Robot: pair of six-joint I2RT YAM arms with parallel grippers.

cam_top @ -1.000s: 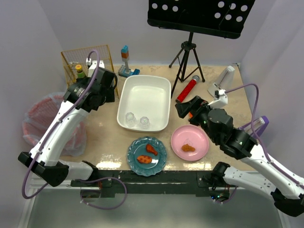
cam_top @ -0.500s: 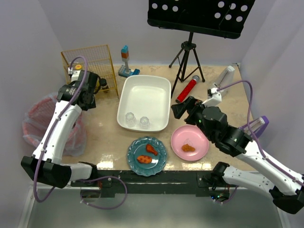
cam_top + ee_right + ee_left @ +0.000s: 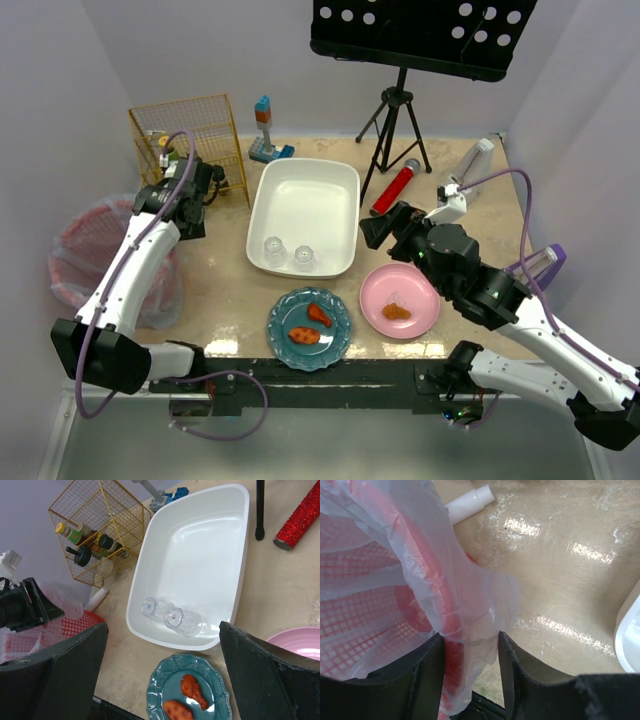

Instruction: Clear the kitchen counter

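Note:
The beige kitchen counter [image 3: 215, 290] holds a teal plate [image 3: 309, 328] with two chicken pieces and a pink plate [image 3: 400, 300] with one piece. A white tub [image 3: 262, 200] holds two clear glasses [image 3: 290, 254] standing upside down. My left gripper [image 3: 178, 222] hangs over the counter's left edge. In the left wrist view its jaws [image 3: 470, 640] stand apart around a fold of the clear bag [image 3: 470, 595] lining the red bin [image 3: 355, 615]. My right gripper [image 3: 378, 228] hovers wide open and empty [image 3: 162, 630] to the right of the tub.
A gold wire cage [image 3: 190, 130] of spice bottles stands at the back left, with a white tube [image 3: 470, 502] lying beside it. Toy blocks [image 3: 265, 130], a tripod stand [image 3: 395, 130], a red glitter stick [image 3: 395, 187] and a clear bottle [image 3: 470, 160] line the back.
My left arm swung left toward the bin, then eased back a little, and its jaws narrowed. The right arm shifted slightly left early on, then held still.

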